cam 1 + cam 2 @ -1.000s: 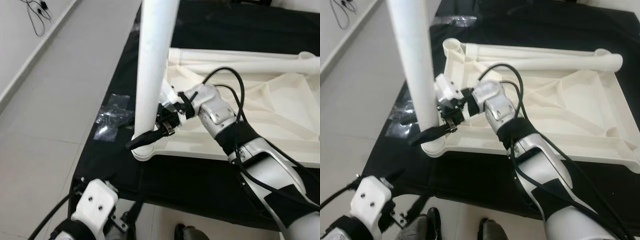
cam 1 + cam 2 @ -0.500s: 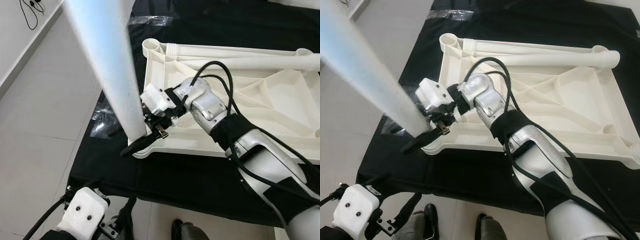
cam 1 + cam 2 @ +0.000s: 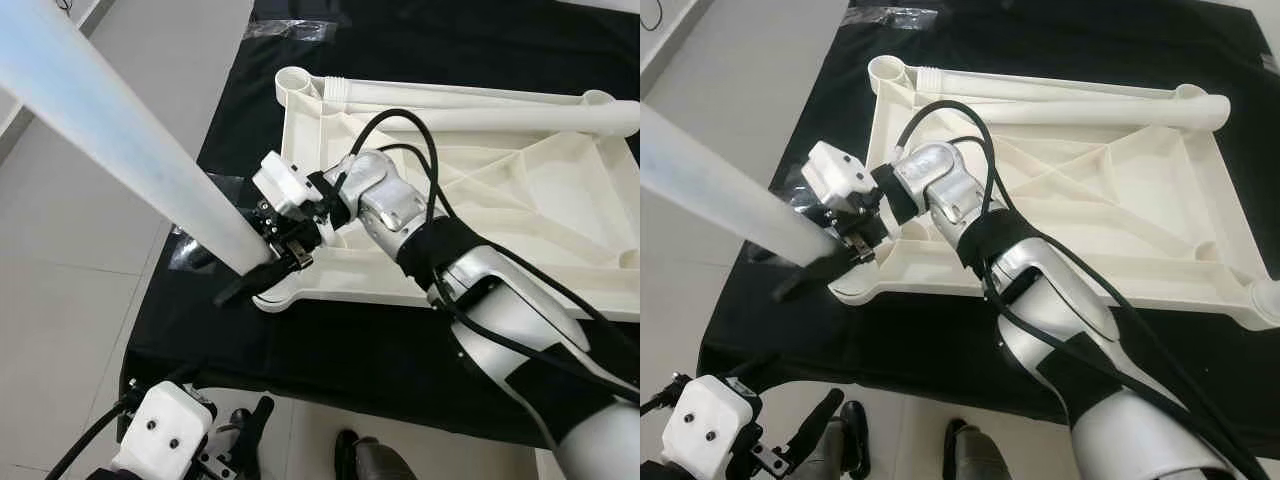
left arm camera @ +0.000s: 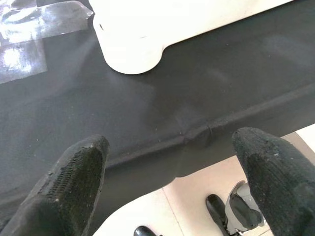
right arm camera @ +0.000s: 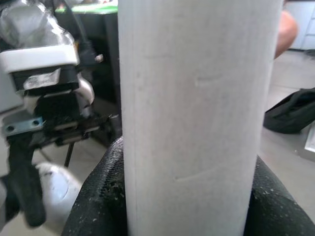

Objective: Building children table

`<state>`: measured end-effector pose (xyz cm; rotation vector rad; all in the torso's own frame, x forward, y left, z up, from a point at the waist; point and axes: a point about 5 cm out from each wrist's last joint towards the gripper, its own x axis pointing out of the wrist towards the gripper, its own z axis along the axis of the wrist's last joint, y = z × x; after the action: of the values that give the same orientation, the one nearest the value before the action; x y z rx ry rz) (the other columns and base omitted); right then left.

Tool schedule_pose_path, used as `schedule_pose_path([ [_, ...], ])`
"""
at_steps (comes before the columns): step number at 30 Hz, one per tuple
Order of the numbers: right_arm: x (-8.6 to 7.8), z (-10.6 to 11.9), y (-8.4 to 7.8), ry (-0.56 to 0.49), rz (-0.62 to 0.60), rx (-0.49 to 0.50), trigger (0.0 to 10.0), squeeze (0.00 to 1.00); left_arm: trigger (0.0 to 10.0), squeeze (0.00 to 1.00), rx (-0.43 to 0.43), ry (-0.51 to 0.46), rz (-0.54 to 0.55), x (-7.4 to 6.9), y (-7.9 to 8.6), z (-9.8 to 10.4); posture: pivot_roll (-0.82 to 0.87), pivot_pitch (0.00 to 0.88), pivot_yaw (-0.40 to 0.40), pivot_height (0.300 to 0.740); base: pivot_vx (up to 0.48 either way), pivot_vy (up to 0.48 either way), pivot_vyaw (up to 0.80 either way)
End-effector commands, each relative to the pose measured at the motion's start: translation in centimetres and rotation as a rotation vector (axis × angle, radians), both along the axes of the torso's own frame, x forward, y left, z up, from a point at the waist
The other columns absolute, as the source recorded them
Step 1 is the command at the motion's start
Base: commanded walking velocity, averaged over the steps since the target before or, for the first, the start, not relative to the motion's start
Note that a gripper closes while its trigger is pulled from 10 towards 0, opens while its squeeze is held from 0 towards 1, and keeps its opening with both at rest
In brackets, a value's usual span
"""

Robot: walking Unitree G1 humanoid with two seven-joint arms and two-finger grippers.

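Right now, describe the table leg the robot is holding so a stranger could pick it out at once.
On the black cloth lies an upturned white tabletop. At its near left corner, the right gripper is shut on a table leg, a long plain white tube slanting up from that corner. Two other legs lie flat along the tabletop's far edge.

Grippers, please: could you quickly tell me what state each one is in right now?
Left gripper: open, holding nothing, above the black cloth.
Right gripper: shut on the white table leg.

Pale tiled floor (image 3: 80, 330) beneath black mat (image 3: 380, 360).
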<state>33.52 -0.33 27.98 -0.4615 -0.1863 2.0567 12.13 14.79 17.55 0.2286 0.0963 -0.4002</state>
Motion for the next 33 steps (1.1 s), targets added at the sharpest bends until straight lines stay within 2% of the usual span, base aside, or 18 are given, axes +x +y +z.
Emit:
schedule_pose_path([
  [1, 0.8, -1.8, -1.6, 0.050, -0.073, -0.014, 10.0, 0.00, 10.0, 0.00, -0.009, 0.028, 0.004, 0.0, -0.2, -0.2, 0.15, 0.369, -0.100, 0.740, 0.000, 0.000, 0.00],
  [4, 1.4, -2.0, -2.8, 0.067, -0.137, 0.045, 10.0, 0.00, 10.0, 0.00, -0.015, 0.026, 0.001, 0.3, -0.3, -0.3, 0.13, 0.358, -0.098, 0.740, 0.000, 0.000, 0.00],
  [8, 1.8, -1.9, -3.3, 0.074, -0.197, 0.100, 10.0, 0.00, 10.0, 0.00, -0.016, 0.022, -0.001, 0.6, -0.3, -0.4, 0.12, 0.346, -0.094, 0.740, 0.000, 0.000, 0.00],
  [10, 2.1, -1.5, -4.0, 0.093, -0.266, 0.196, 10.0, 0.00, 10.0, 0.00, -0.018, 0.016, -0.004, 1.0, -0.3, -0.6, 0.10, 0.331, -0.089, 0.740, 0.000, 0.000, 0.00],
  [15, 2.3, -1.3, -4.6, 0.100, -0.319, 0.280, 10.0, 0.00, 10.0, 0.00, -0.018, 0.008, -0.010, 1.6, -0.3, -0.8, 0.09, 0.316, -0.084, 0.740, 0.000, 0.000, 0.00],
  [17, 2.3, -1.4, -4.7, 0.095, -0.330, 0.292, 10.0, 0.00, 10.0, 0.00, -0.018, 0.006, -0.012, 1.7, -0.3, -0.9, 0.09, 0.316, -0.084, 0.740, 0.000, 0.000, 0.00],
  [21, 2.2, -2.3, -4.9, 0.080, -0.434, 0.364, 10.0, 0.00, 10.0, 0.00, -0.007, 0.001, -0.014, 2.2, -0.3, -0.9, 0.09, 0.301, -0.074, 0.740, 0.000, 0.000, 0.00],
  [29, 1.9, -3.4, -5.3, 0.044, -0.553, 0.413, 10.0, 0.00, 10.0, 0.00, 0.010, -0.010, -0.027, 2.8, -0.2, -1.0, 0.08, 0.295, -0.064, 0.740, 0.000, 0.000, 0.00],
  [33, 1.9, -3.9, -5.5, -0.018, -0.704, 0.445, 10.0, 0.00, 10.0, 0.00, 0.024, -0.012, -0.044, 3.1, -0.2, -1.0, 0.08, 0.288, -0.052, 0.740, 0.000, 0.000, 0.00],
])
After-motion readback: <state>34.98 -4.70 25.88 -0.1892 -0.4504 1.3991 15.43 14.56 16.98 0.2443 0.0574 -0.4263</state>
